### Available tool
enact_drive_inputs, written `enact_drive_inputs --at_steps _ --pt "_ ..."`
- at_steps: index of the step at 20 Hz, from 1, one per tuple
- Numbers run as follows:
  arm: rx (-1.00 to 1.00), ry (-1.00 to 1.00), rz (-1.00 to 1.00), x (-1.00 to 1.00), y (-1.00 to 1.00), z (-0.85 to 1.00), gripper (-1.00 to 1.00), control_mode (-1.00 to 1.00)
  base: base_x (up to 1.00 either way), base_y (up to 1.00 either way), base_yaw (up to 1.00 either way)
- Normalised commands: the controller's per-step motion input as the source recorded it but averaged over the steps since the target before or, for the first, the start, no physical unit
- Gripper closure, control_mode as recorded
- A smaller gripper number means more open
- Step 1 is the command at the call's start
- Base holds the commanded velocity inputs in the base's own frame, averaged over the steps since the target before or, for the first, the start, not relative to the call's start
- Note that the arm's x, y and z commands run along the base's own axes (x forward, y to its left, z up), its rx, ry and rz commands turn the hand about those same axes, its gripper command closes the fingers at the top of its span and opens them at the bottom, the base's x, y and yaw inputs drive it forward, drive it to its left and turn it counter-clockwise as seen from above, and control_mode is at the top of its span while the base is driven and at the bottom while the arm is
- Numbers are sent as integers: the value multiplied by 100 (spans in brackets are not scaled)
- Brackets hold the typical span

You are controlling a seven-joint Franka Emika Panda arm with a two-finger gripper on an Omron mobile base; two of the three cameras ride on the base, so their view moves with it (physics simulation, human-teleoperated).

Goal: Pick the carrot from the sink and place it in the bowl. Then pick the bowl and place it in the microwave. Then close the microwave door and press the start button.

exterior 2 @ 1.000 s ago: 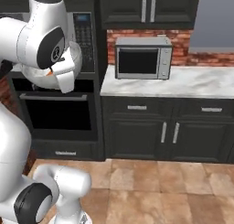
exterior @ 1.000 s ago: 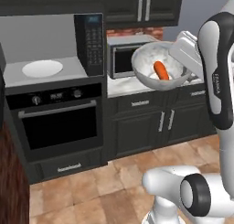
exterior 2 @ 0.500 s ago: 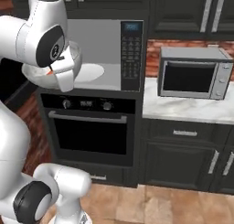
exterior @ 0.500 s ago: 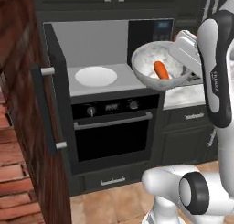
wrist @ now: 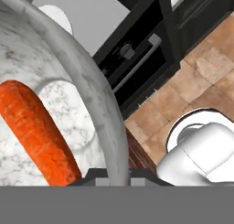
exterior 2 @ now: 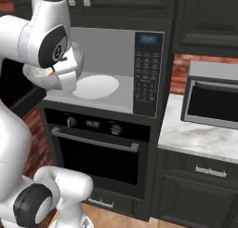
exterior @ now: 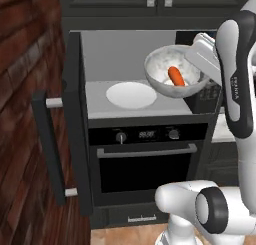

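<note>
Base now faces open microwave; bowl holds carrot as before

Mottled grey-white bowl, bright orange carrot, black microwave with light grey interior

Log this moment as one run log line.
gripper: shut on bowl rim | carrot: in bowl | microwave door: open | bowl: held before microwave

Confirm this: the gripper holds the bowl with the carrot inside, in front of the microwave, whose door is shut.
Wrong on the door. The left base view shows the microwave door swung open. The gripper does hold the bowl with the carrot inside, before the microwave.
</note>
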Motion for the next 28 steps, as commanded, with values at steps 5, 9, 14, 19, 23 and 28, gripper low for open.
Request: enact_drive_inputs --at_steps 5,9,14,19,23,28 --pt "0 0 0 0 0 0 100 100 -56 -28 -13" --pt "0 0 0 0 0 0 100 100 -25 -2 -21" --pt "0 0 0 0 0 0 100 100 15 3 -6" --pt "0 1 0 23 22 -18 100 -100 16 17 0" --pt "0 11 -10 87 65 -62 100 -100 0 0 0" --pt "0 22 -27 97 48 -58 100 -100 0 0 0"
